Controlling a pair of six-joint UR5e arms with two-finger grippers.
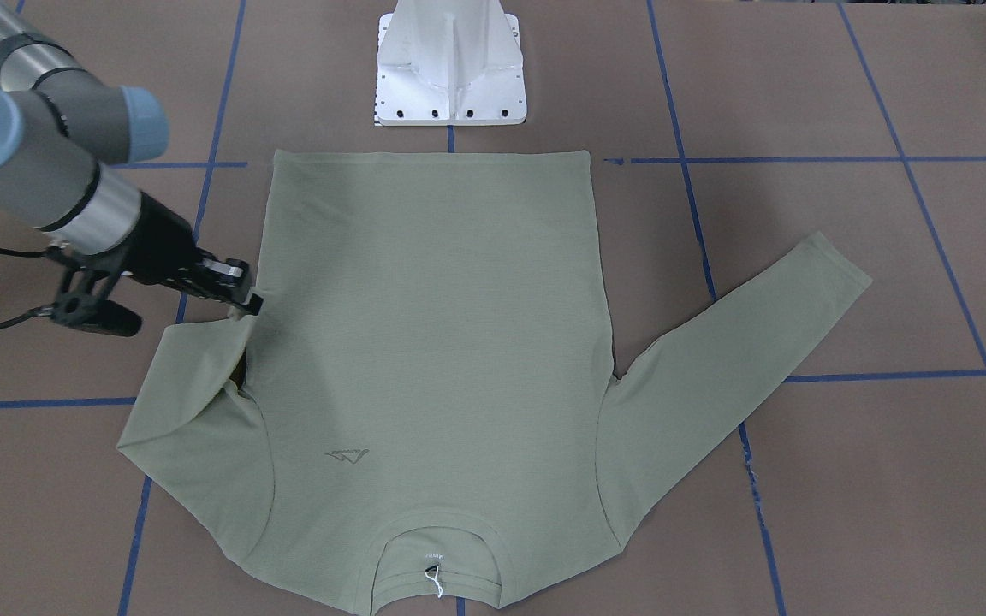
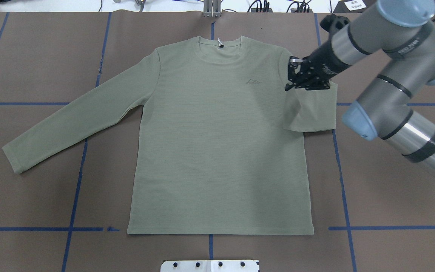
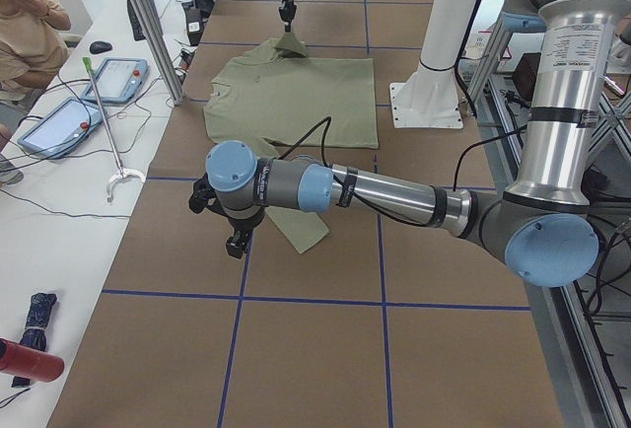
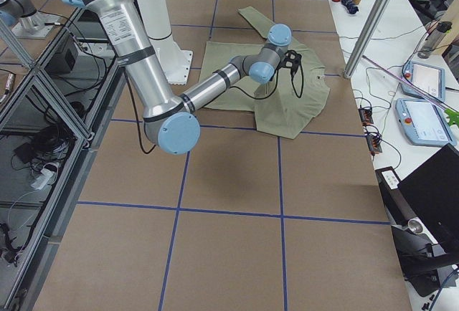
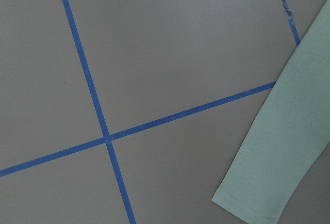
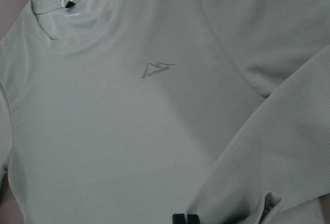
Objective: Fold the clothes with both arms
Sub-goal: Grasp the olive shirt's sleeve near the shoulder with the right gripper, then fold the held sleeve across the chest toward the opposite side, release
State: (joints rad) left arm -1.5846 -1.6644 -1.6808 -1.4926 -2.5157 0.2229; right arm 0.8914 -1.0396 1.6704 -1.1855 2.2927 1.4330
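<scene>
Over one shoulder of the shirt (image 2: pixel 217 143), spread flat on the table (image 2: pixel 32 196), the right gripper (image 2: pixel 291 78) pinches the folded-in sleeve (image 2: pixel 310 113); slack knit could slip out, spoiling the fold. Whether the left gripper (image 3: pixel 237 243) is open cannot be told

The shirt (image 2: pixel 217 151) was matt sage-green knit cloth, finely ribbed in rows, with a thicker ribbed band at the neck (image 6: pixel 67 39). Its logo (image 2: pixel 253 82), just beside the matt black jaws, was tone-on-tone, barely shinier than the knit. The sleeve (image 2: pixel 312 113) under the jaws showed the same soft ribbing. The surface (image 2: pixel 32 189) around them looked like smooth, matt brown paper crossed by blue tape (image 2: pixel 32 229). Behind the jaws, the right arm (image 2: pixel 391 98) had polished silver metal tube, dull grey joints and smooth light-blue caps. The pedestal (image 1: pixel 450 77) looked like glossy white-painted metal.
</scene>
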